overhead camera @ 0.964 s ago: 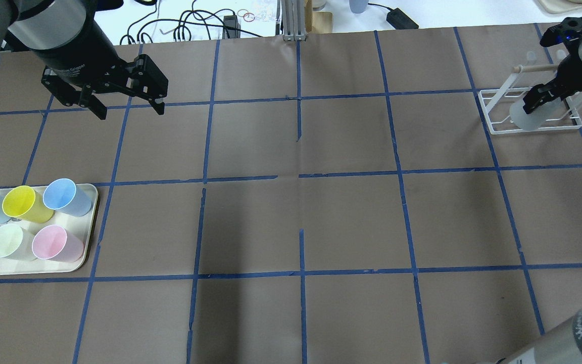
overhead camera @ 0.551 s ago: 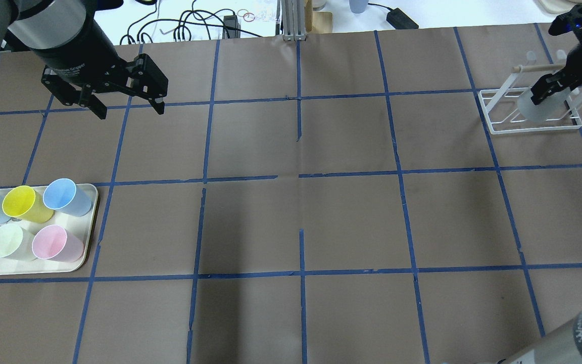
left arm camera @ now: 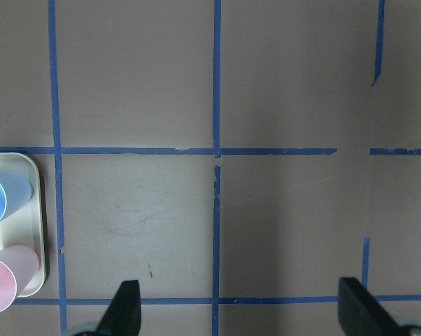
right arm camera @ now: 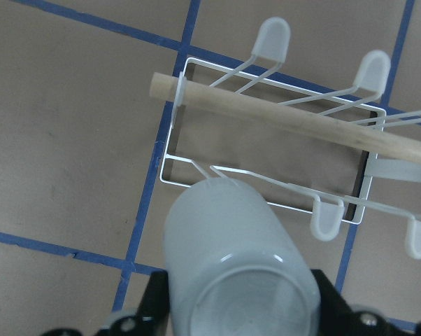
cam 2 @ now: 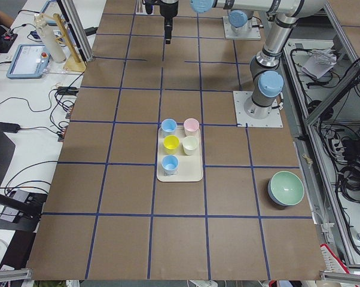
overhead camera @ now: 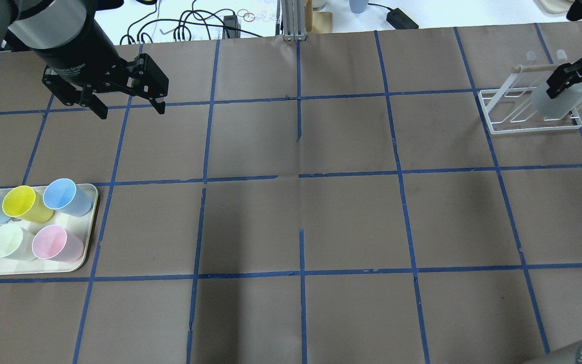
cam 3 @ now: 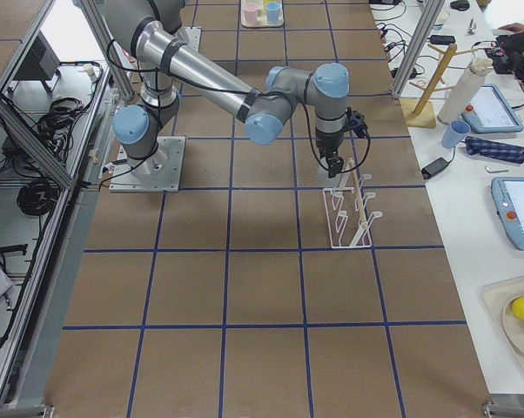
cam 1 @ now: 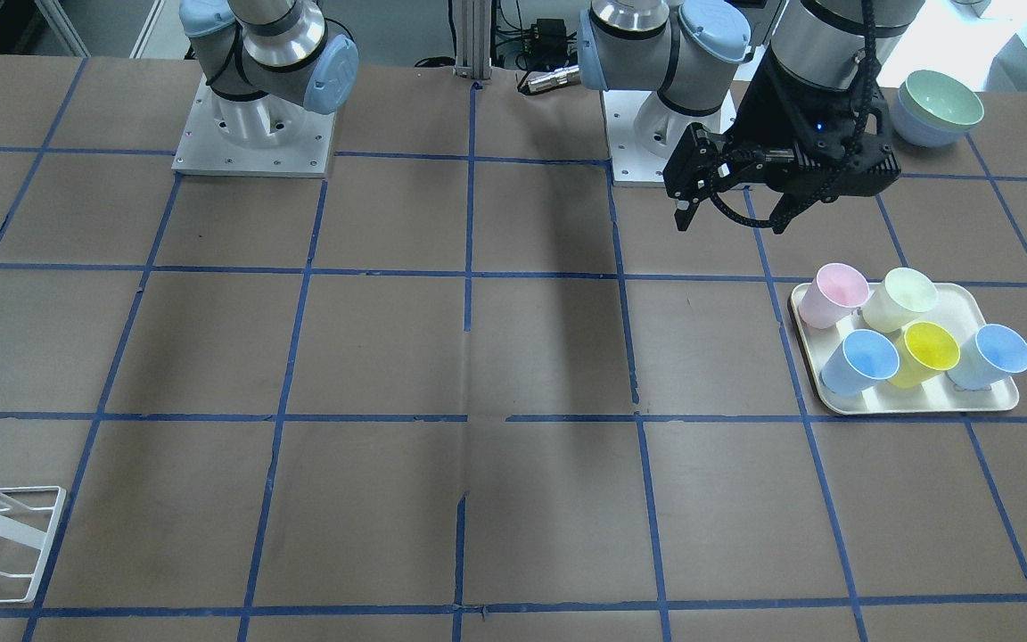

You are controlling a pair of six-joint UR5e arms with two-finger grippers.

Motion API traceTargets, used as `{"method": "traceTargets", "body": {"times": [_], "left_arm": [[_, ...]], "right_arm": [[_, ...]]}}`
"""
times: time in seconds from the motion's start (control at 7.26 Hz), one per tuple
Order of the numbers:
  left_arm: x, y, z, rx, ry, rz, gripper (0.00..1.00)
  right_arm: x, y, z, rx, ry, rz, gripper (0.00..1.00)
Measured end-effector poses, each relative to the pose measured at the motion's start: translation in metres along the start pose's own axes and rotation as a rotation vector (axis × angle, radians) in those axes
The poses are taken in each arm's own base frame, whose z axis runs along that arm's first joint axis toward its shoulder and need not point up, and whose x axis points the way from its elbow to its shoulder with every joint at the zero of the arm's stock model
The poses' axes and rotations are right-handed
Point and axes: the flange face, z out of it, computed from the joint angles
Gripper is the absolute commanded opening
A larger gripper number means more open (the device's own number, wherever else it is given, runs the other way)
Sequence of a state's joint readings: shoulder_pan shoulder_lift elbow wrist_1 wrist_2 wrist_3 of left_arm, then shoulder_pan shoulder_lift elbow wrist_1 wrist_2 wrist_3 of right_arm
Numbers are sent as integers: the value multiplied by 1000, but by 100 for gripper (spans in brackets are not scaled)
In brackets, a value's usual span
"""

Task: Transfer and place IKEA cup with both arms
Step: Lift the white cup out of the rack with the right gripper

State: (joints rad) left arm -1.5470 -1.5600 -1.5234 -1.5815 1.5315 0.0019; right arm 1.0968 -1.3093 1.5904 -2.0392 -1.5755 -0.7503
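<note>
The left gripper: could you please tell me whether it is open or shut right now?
Open. The left gripper has its fingers spread wide apart, and nothing sits between them.

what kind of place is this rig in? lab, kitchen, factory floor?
Most likely a robotics lab workcell: a table papered brown with a blue tape grid, arm bases bolted onto it, and teach pendants plus loose cables on the side bench.

Beneath the left pincer (overhead camera: 130, 112) spreads a brown paper-covered table (overhead camera: 351, 217) gridded with blue tape lines (overhead camera: 250, 178). Beyond the pincer, a white bench (overhead camera: 114, 28) holds tangled black cables (overhead camera: 186, 31). Light is even, shadows soft.
</note>
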Motion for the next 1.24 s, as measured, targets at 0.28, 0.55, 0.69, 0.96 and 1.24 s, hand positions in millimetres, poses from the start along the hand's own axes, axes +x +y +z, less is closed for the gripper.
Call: {"method": "traceTargets", "body": {"times": [0.28,0.55,0.69,0.96,1.24], "left_arm": [[-5,-1,-3,2,0,-5,100],[-20,-3,-6,-1,35,-38,100],[-28,-4,-7,-10,56,-58,100],[-50,-8,-5,-28,148,-107,100],[-68,-13,2,-33,333,-149,100]], "right_arm": [[-7,5,-29,22,17,-5,19],[-36,6,-55,48,-58,-18,15],[-67,0,-67,58,-119,-12,14],[-160,-25,-84,45,-194,88,14],[-270,-44,-95,15,-244,204,13]]}}
